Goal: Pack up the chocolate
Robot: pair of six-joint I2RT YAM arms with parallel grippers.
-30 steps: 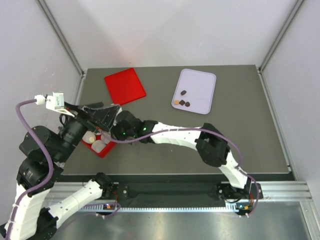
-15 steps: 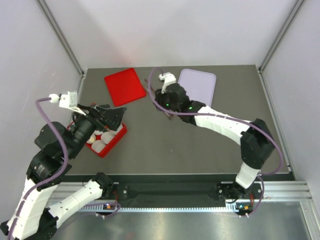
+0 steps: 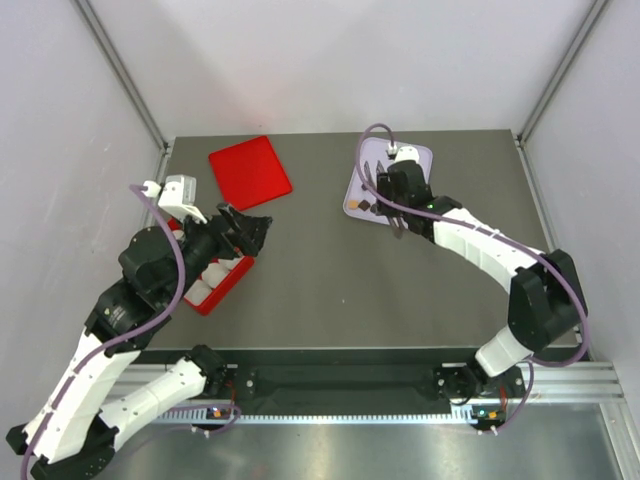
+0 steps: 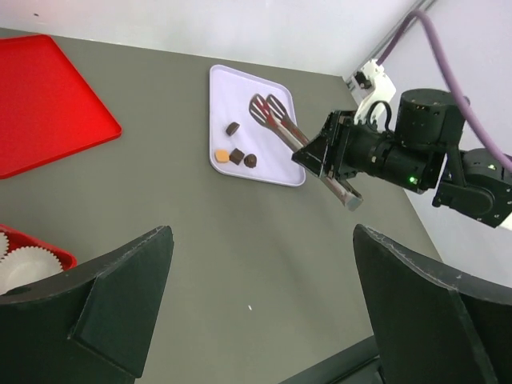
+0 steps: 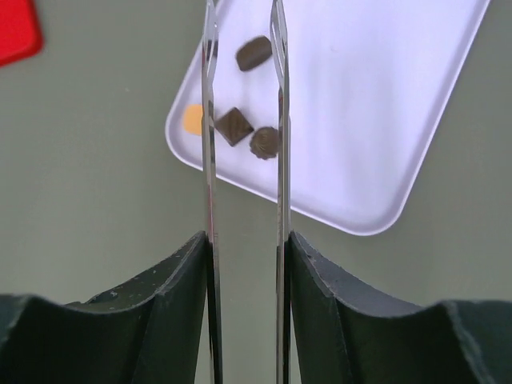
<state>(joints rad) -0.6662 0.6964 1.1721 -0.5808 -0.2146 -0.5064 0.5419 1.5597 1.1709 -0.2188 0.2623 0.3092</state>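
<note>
pick-up step: right pincer (image 5: 246, 244) clenched on metal tongs (image 5: 210, 176), blades apart above chocolate pieces (image 5: 234, 126) on lavender tray (image 5: 384, 120); left pincer (image 4: 264, 272) released. next: lower, squeeze one.

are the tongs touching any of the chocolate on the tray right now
Apart. The left wrist view shows a strip of bare tray between the tips of the tongs and the nearest chocolate.

Chocolate (image 5: 234, 126): four small pieces lying flat, upper centre of the right wrist view (three dark brown, one orange-tan); three clustered, one dark oblong apart above.
</note>
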